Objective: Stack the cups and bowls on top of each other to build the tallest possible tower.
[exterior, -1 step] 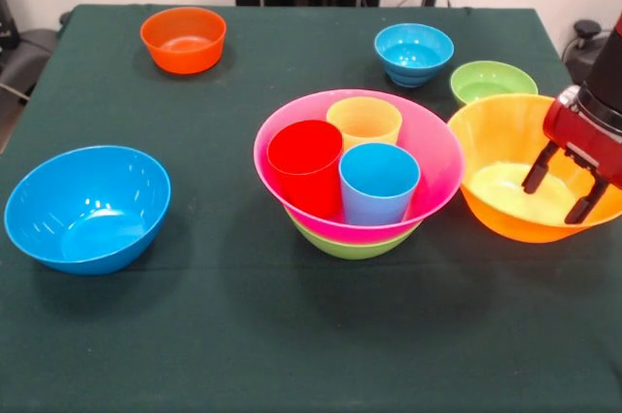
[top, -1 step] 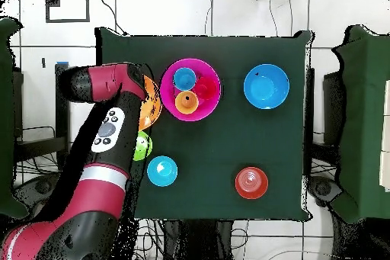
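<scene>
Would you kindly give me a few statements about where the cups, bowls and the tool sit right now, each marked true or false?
1. All three cups stand inside the pink bowl. True.
2. The pink bowl rests directly on the table. False: it sits nested in a green bowl.
3. The tool hangs open over the yellow-orange bowl. True.
4. The large blue bowl holds the red cup. False: it is empty.
5. The small orange bowl is stacked on the small blue bowl. False: they stand apart.

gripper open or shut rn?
Open. In the front view the gripper hangs over the yellow-orange bowl, its two black fingers spread apart with the bowl's inside showing between them and nothing held.
</scene>
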Tool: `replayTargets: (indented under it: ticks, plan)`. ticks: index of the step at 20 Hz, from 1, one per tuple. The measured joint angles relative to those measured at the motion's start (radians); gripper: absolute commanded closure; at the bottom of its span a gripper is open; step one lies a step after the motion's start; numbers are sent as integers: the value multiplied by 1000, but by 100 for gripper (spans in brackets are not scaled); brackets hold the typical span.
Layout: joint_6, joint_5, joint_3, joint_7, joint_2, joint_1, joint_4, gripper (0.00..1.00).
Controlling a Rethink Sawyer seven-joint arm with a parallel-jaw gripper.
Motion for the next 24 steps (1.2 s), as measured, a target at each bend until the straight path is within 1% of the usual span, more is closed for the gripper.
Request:
replayTargets:
  ticks: [5, 7, 8, 16, 20, 24]
  plan:
    - [21, 15, -13, 0, 0, 0, -11, 0]
    - [43, 17, -22, 0, 0, 0, -19, 0]
    - [71, 17, -32, 0, 0, 0, -32, 0]
    - [161, 26, -56, 0, 1, -1, -88, 0]
    - [175, 32, -60, 0, 2, -3, -112, 0]
    - [177, 51, -74, 0, 22, -7, -169, 0]
